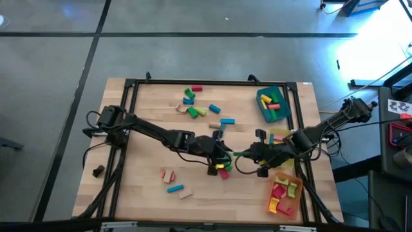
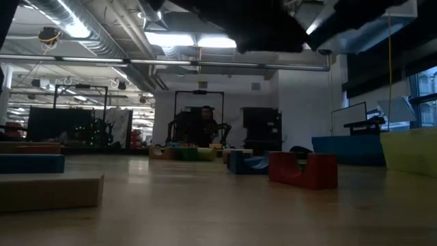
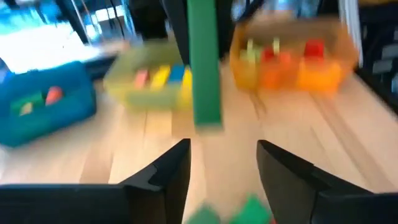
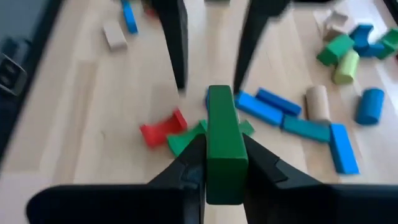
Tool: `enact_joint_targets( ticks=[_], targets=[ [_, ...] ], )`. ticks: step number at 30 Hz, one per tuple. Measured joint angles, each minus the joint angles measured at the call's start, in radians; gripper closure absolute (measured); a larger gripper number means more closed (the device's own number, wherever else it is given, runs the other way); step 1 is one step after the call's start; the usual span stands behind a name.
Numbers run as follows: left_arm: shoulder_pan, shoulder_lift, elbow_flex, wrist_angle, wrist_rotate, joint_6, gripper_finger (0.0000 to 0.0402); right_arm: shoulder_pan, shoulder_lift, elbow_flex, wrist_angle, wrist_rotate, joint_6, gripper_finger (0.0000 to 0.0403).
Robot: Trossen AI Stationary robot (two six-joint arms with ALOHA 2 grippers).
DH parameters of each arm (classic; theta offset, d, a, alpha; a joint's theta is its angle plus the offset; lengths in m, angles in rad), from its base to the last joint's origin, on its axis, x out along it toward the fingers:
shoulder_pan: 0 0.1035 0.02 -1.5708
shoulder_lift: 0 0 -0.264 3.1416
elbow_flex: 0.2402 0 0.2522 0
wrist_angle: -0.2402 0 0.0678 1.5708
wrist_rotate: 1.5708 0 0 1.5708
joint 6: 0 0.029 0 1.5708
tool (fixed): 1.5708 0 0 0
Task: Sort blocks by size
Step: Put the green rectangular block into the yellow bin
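Observation:
A green bar (image 4: 221, 124) hangs above the table's middle with my right gripper (image 4: 222, 180) shut on it. In the high view the bar (image 1: 237, 153) lies between my right gripper (image 1: 250, 154) and my left gripper (image 1: 222, 153). My left gripper (image 3: 224, 162) is open, and the bar's free end (image 3: 207, 115) hangs just ahead of its fingertips, apart from them. A red block (image 4: 163, 129), green pieces and blue blocks (image 4: 280, 112) lie on the table below. Other blocks lie at the far middle (image 1: 196, 103) and near left (image 1: 174, 182). My right gripper pinches the green bar's two long sides (image 4: 222, 168) between its two fingers, at the end nearer the table's right edge. The fingers slant down from the right, and the bar runs on along them past their tips. It is lifted clear of the table.
A teal tray (image 1: 271, 103) stands at the far right, a yellow tray (image 3: 149, 84) at the right edge and an orange tray (image 1: 285, 196) at the near right, each holding blocks. A dark lump (image 1: 98, 171) lies near the left edge. A black frame (image 1: 212, 82) borders the table.

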Motion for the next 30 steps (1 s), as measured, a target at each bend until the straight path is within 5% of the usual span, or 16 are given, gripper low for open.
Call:
enact_joint_targets(
  ticks=[11,17,24,30],
  targets=[
    [-0.001,-0.117,0.0,-0.501,-0.006,-0.146,0.0229,-0.033,-0.002,0.0,-0.525,-0.002,0.197,0.0341],
    [-0.001,-0.121,0.0,-0.637,-0.008,-0.255,0.0229,-0.079,-0.003,0.0,-0.779,-0.129,0.316,0.0341],
    [-0.002,-0.122,0.0,-0.853,0.0,-0.404,0.0229,-0.082,-0.003,-0.002,-0.864,-0.313,0.4,0.0315],
    [-0.013,-0.122,0.0,-1.158,0.063,-0.657,0.0229,-0.082,-0.002,-0.002,-0.853,-0.309,0.4,0.0302]
  ],
)
